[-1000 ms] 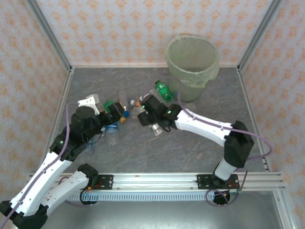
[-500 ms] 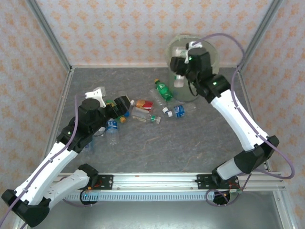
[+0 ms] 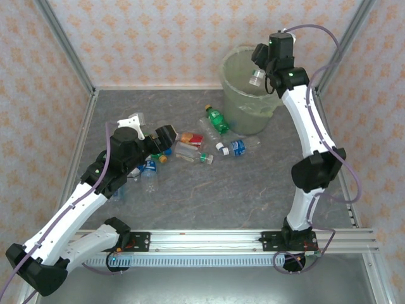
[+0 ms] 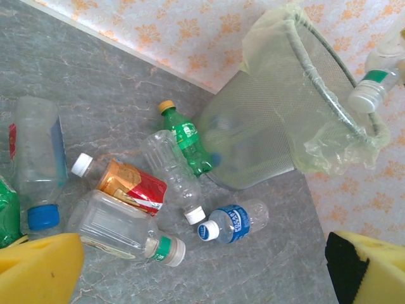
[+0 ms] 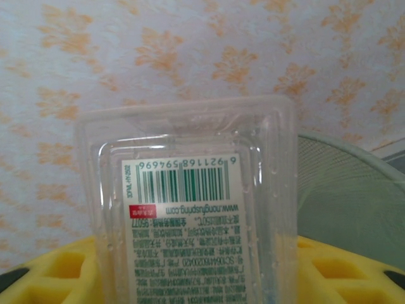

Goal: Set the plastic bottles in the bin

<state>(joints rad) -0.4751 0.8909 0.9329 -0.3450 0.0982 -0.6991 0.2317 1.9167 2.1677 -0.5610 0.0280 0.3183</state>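
Observation:
My right gripper point(image 3: 261, 68) hangs over the bin point(image 3: 248, 101), opening around a clear square bottle point(image 3: 255, 78) with a white cap. In the right wrist view this bottle point(image 5: 190, 209) shows a barcode label between the yellow fingers point(image 5: 57, 278). The pale-green bin point(image 4: 285, 114) stands at the back. On the table lie a green bottle point(image 3: 216, 120), an orange-red bottle point(image 3: 190, 137), a clear green-banded bottle point(image 3: 192, 153) and a small blue-labelled bottle point(image 3: 235, 147). My left gripper point(image 3: 163, 139) is open above the left end of this pile, its pads point(image 4: 38, 266) wide apart around nothing.
More bottles lie under the left arm, one with a blue label point(image 3: 149, 170). A clear bottle with a blue cap point(image 4: 38, 164) is at the left in the left wrist view. Patterned walls and metal posts enclose the grey table point(image 3: 253, 190).
My right arm lifted a clear bottle from the pile and swung up and back over the bin. My left arm shifted a little forward and right.

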